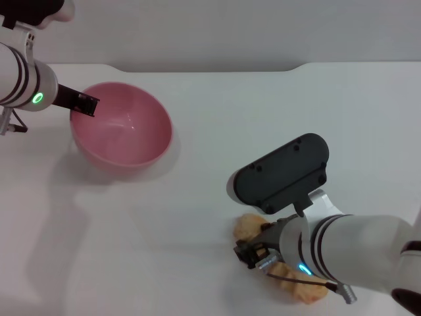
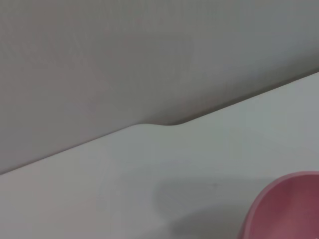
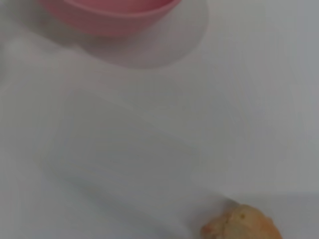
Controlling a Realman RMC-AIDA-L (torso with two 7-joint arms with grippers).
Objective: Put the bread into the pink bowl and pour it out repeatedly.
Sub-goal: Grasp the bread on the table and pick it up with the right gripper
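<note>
Head view: bread on table, well apart from pink bowl; right gripper over bread, left gripper at bowl rim; left finger state cannot be told, right fingers part open.

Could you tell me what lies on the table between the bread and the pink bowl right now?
Nothing: bare white table separates the bread from the pink bowl in the head view. The right wrist view shows the same open stretch.

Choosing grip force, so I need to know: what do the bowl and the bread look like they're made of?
The pink bowl looks like smooth moulded plastic: one even pink, with soft glossy highlights inside. The bread has a matte, bumpy orange-golden surface, probably foam or soft plastic; the pictures cannot settle which.
</note>
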